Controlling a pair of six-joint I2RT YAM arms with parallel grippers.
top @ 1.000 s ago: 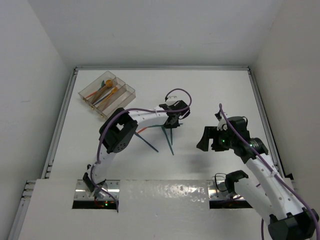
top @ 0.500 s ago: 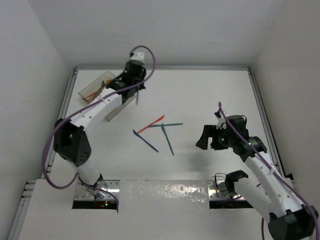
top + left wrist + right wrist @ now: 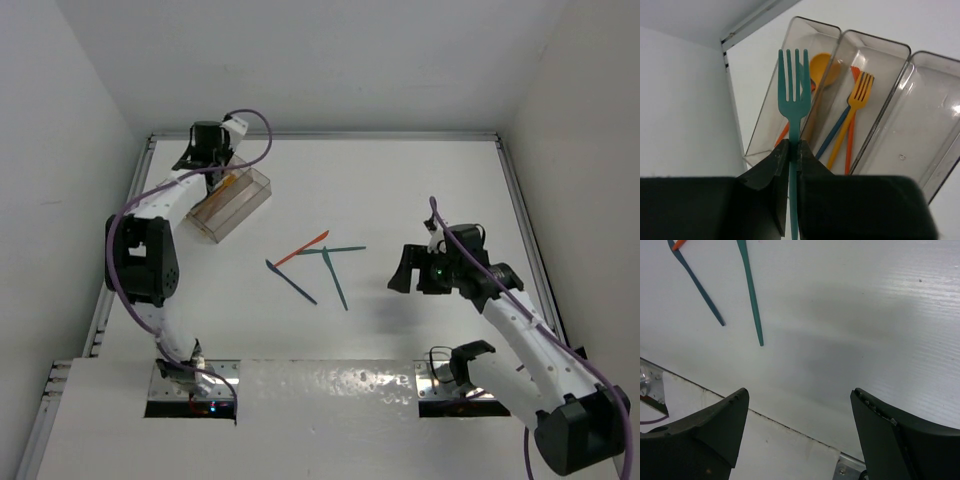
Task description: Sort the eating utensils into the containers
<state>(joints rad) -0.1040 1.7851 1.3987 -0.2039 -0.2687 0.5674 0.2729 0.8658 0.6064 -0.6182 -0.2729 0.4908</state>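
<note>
Four utensils (image 3: 337, 282) lie unsorted ahead of the right gripper (image 3: 799, 392), its jaws wide apart. The left gripper (image 3: 794, 150) is clamped on a teal fork (image 3: 794, 85) just short of the tray (image 3: 927, 117), which already holds several pieces.

Overhead camera looks down on the white table (image 3: 420, 180); the close left-wrist view shares its smoky three-compartment plastic tray (image 3: 243, 203), upper left.

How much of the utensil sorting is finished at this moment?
Done: the tray holds an orange spoon, an orange fork and at least two more utensils. In hand: the left gripper grips a teal fork above the tray. Left: four utensils on the table; the right gripper is open, empty.
</note>
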